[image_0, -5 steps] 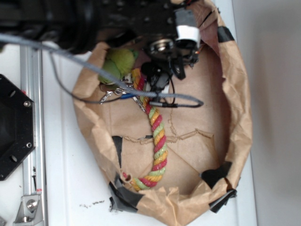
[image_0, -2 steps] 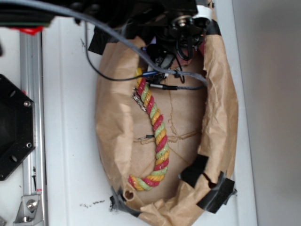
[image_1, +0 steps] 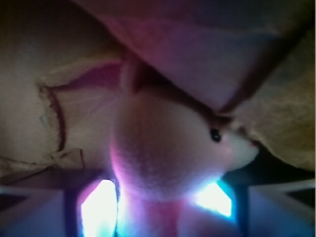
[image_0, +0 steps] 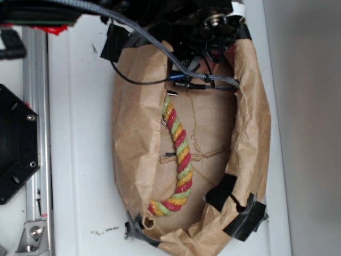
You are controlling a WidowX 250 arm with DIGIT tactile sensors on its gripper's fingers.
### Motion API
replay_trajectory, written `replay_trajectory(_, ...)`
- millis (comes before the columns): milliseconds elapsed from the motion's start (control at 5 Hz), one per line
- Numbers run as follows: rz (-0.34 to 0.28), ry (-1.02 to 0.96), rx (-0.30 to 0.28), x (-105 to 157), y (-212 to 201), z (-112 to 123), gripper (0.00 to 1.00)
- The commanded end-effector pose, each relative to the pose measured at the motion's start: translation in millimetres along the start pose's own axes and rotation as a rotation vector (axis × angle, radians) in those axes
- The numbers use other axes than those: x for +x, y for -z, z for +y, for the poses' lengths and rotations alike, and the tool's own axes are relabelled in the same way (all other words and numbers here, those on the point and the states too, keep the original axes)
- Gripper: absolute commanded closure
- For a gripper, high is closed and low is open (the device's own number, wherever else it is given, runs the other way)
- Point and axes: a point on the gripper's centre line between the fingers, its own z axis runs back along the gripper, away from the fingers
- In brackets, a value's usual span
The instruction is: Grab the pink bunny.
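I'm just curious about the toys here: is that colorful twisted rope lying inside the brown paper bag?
Yes, the exterior view shows the rope stretched along the bottom of the paper bag, with the bag's crumpled walls around it.

On my wrist feed the bunny (image_1: 168,153) filled the frame: pale pink plush, one dark eye facing right, a darker-pink ear stretched left, its head tucked under a fold of brown paper.

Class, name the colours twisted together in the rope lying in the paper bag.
Red, yellow and green strands on the rope, clearest in the exterior view.
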Motion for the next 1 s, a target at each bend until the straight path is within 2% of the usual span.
replay_trajectory(0,-0.015,0.049,-0.050,8,-14,-14,1.00)
replay_trajectory(200,-0.064,0.164,-0.114,18,-72,-55,1.00)
replay_trajectory(400,-0.201,0.228,-0.168,24,-133,-91,1.00)
replay_trajectory(600,-0.149,0.208,-0.195,33,-169,-118,1.00)
replay_trajectory(800,-0.149,0.105,-0.272,32,-172,-116,1.00)
